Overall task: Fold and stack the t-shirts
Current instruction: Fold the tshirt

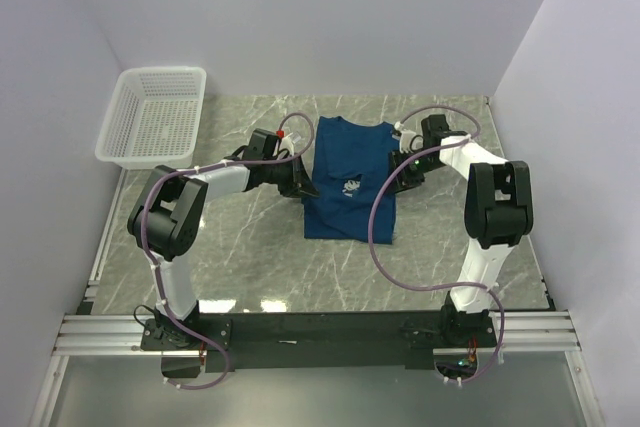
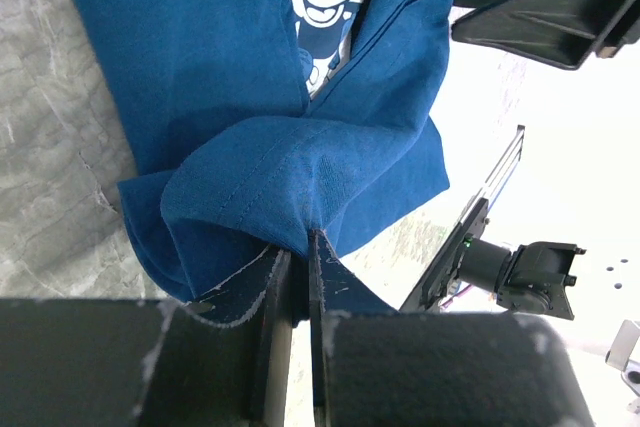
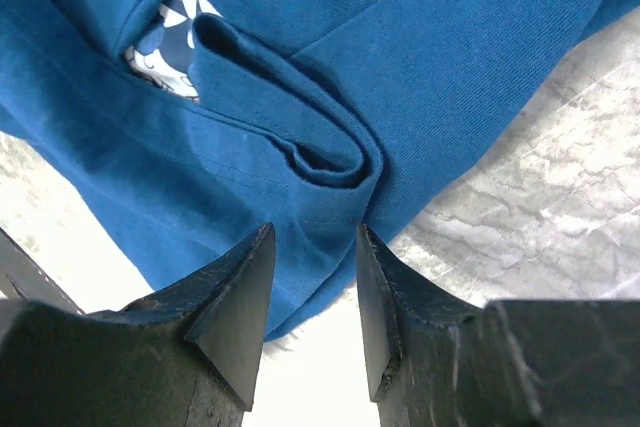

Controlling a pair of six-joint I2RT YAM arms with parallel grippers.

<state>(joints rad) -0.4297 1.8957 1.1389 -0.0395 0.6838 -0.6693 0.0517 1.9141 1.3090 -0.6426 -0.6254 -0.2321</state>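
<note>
The shirt (image 1: 350,182) lies on the desk (image 1: 250,267) between our two arms, its sides partly folded in. Our left pincer (image 2: 300,247) is almost closed, pinching a bunched fold at the shirt's edge. Our right pincer (image 3: 312,242) stands about half open, its jaws either side of a rolled fold but not clamped on it. The risk, as we judge it: if the left pulls alone, the cloth drags sideways and the fold skews. The thin pinch may also slip, or the right may close on too many layers.
</note>
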